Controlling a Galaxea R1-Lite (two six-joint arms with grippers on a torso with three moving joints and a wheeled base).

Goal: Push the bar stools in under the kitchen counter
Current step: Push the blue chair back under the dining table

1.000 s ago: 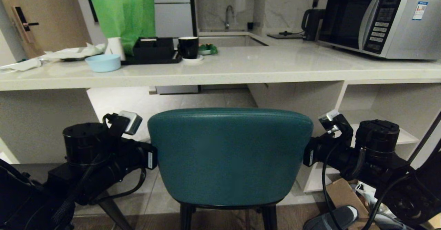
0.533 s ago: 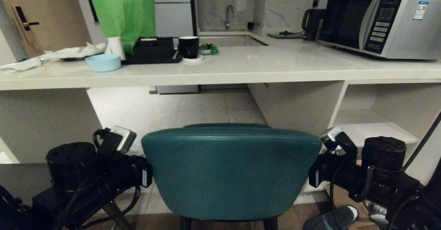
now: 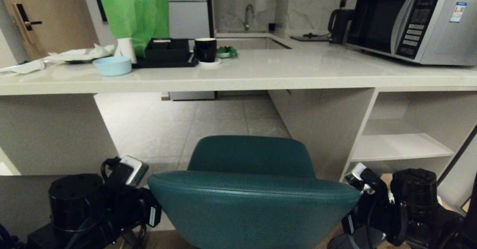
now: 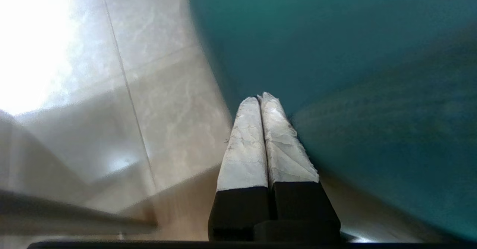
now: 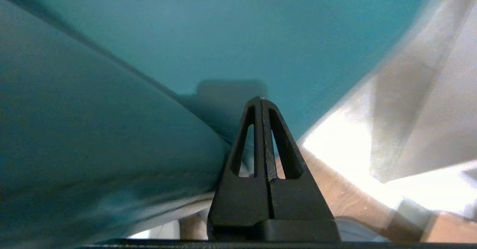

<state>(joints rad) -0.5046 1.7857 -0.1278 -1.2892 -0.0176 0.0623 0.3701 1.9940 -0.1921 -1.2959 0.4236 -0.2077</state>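
The teal bar stool [image 3: 253,204] is filling the lower centre of the head view, its curved backrest lying across the bottom of the frame and its padded seat showing just above it, pointing toward the open gap under the kitchen counter [image 3: 238,79]. The stool is standing in front of that surface, not yet beneath its thick edge.

The left hand [image 4: 262,98] is sitting at the lower left, against the left end of the backrest; in the left wrist view its two white-wrapped fingers [image 4: 244,144] are pressing together with no gap, holding nothing, their tips right beside the teal padding. The right hand [image 5: 261,100] is sitting at the lower right, against the right end of the backrest; its black fingers [image 5: 285,148] are likewise fully closed and empty, the tips meeting the teal upholstery.

On the surface, a microwave [image 3: 413,21] is resting at the upper right, and a light blue bowl [image 3: 111,65], a black mug [image 3: 205,50] and a green bag [image 3: 134,10] are standing at the upper left.
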